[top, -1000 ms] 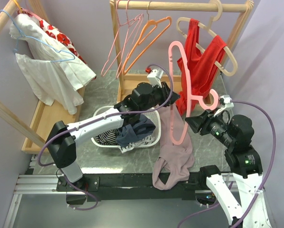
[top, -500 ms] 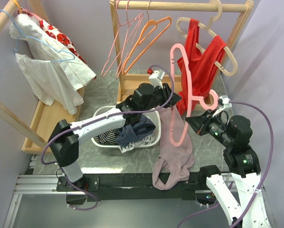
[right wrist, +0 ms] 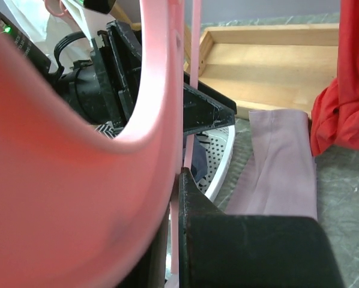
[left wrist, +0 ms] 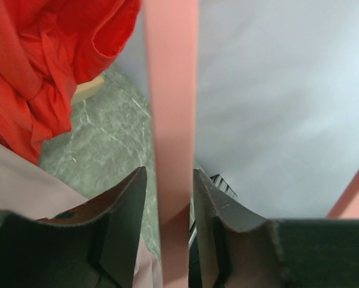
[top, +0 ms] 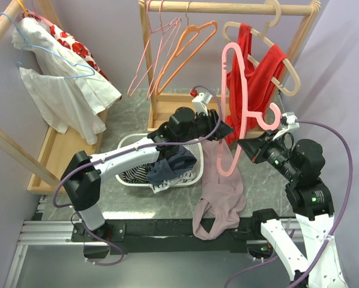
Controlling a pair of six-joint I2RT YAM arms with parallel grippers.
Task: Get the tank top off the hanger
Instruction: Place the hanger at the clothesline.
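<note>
Over the last second your right gripper (top: 250, 146) has clamped down on the pink hanger (top: 231, 48), gripping it low, near the hook. It has carried the hanger up and swung it more upright, so its top now stands higher against the red garment (top: 260, 72) on the rail. In the right wrist view the hanger (right wrist: 107, 180) fills the frame right against the finger, which fits a firm grip.

Meanwhile your left gripper (top: 223, 127) has eased open and is now closing. In its wrist view the fingers (left wrist: 122, 204) stand either side of the hanger's bar (left wrist: 172, 120), with a thin gap on each side. It straddles the bar and grips nothing.

The mauve tank top (top: 220, 195) has not risen with the hanger. It lies draped on the table (top: 125, 108) beside the white laundry basket (top: 126, 144), with its lower end hanging over the near edge. Its upper end runs up under the left gripper and the hanger's low tip. You cannot tell there whether a strap is still hooked. Since the hanger went up and the cloth stayed down, the top is probably free or nearly so.

No brand, label or writing can be read anywhere.
</note>
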